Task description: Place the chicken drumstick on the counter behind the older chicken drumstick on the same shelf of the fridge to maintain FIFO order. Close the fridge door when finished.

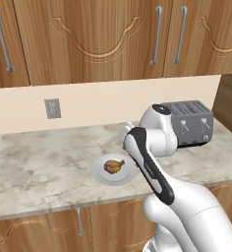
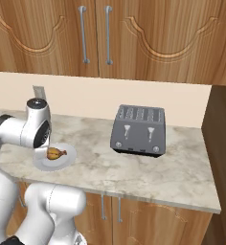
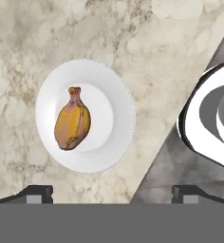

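The chicken drumstick (image 3: 72,122), golden-brown with its bone end pointing up in the hand view, lies on a small white plate (image 3: 114,95) on the marbled counter (image 3: 38,38). My gripper (image 3: 113,194) hovers above the plate, open and holding nothing, its two fingertips (image 3: 38,192) set wide apart. The drumstick sits left of the line between them. From the base, the drumstick (image 1: 114,166) (image 2: 55,153) and plate (image 1: 101,178) (image 2: 68,161) sit near the counter's (image 1: 39,162) (image 2: 134,167) front edge, under my bent wrist. The fridge and its shelf are out of view.
A grey four-slot toaster (image 1: 190,123) (image 2: 138,130) stands on the counter right of the plate. A wall outlet (image 1: 52,108) (image 2: 38,92) sits well to its left. Wooden upper cabinets (image 1: 98,39) hang overhead, lower cabinets (image 2: 148,215) below. A tall brown panel (image 2: 222,143) closes off the right end.
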Available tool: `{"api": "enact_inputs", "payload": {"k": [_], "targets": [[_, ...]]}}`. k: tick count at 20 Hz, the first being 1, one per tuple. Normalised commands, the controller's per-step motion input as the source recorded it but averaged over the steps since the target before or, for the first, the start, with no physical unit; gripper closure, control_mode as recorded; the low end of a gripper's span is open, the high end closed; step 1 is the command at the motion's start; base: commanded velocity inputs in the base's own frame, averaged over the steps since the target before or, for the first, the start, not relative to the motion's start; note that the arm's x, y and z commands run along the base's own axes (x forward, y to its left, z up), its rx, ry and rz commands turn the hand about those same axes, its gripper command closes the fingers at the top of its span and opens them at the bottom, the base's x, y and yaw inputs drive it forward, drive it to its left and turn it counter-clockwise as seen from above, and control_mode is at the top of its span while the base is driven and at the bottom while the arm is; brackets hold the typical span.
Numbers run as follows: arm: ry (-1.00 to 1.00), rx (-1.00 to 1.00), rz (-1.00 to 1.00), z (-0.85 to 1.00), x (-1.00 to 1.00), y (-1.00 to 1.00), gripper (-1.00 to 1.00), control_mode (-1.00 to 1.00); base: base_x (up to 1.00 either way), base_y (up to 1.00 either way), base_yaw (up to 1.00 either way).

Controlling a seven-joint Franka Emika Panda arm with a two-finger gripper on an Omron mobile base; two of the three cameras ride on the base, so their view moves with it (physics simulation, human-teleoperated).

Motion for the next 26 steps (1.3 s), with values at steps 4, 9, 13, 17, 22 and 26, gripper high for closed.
{"api": "enact_inputs", "payload": {"k": [4,9,13,17,22,26], "targets": [[0.0,0.06,0.0,-0.36,0.22,-0.03,-1.0,-1.0,0.0,0.0,0.0],[0.01,0.04,0.0,-0.32,0.05,-0.02,-1.0,-1.0,0.0,0.0,0.0],[0.0,0.04,0.0,-0.32,0.0,-0.04,-1.0,-1.0,0.0,0.0,0.0],[0.0,0.01,0.0,-0.2,0.04,0.0,-1.0,-1.0,0.0,0.0,0.0],[0.0,0.01,0.0,-0.11,0.15,0.0,-1.0,-1.0,0.0,0.0,0.0],[0.0,0.0,0.0,-0.14,0.26,0.0,-1.0,-1.0,0.0,0.0,0.0]]}}
